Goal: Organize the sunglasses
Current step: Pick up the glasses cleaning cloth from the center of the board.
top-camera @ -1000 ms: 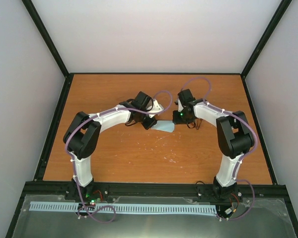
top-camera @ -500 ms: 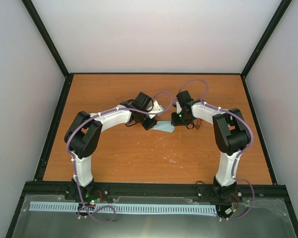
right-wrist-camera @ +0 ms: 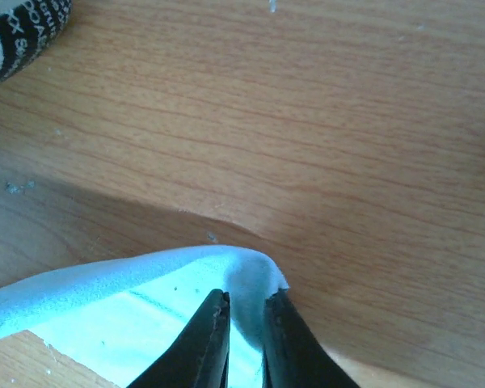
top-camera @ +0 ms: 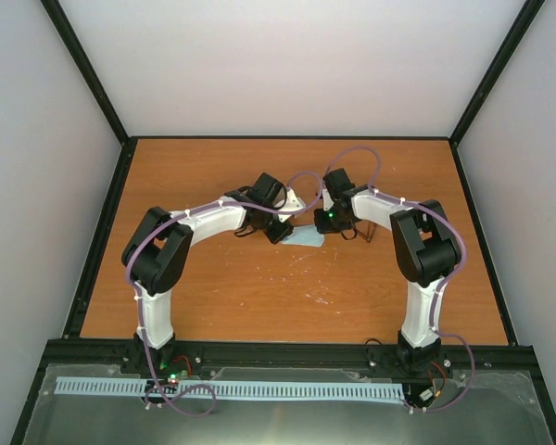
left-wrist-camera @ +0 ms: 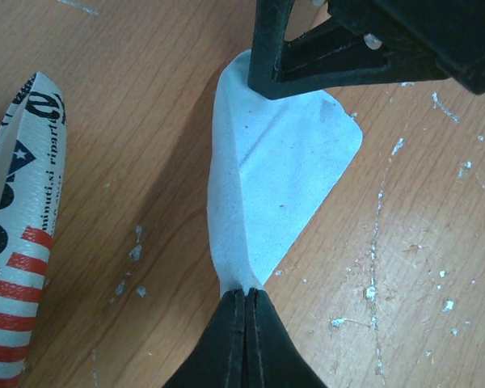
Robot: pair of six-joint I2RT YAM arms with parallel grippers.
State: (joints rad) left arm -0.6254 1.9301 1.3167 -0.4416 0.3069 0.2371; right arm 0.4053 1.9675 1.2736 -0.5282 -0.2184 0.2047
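Observation:
The sunglasses [top-camera: 365, 232] show only as a thin dark-brown shape on the table just right of the right wrist. A light blue cloth [top-camera: 308, 238] hangs folded between both grippers, low over the wood. My left gripper [left-wrist-camera: 247, 293] is shut on one corner of the cloth [left-wrist-camera: 283, 186]. My right gripper [right-wrist-camera: 246, 301] is closing on a fold at the opposite corner of the cloth [right-wrist-camera: 105, 299]. In the top view the left gripper [top-camera: 280, 230] and the right gripper [top-camera: 321, 222] are close together.
The oblong flag-patterned case [top-camera: 298, 197] lies just behind the grippers. It also shows at the left of the left wrist view [left-wrist-camera: 20, 242] and in the top-left corner of the right wrist view [right-wrist-camera: 24, 32]. The wooden table [top-camera: 259, 287] has black rails and grey walls around it.
The right arm has moved left toward the left gripper, closing on its corner of the cloth. The cloth now spans a shorter gap. The left arm has barely moved.

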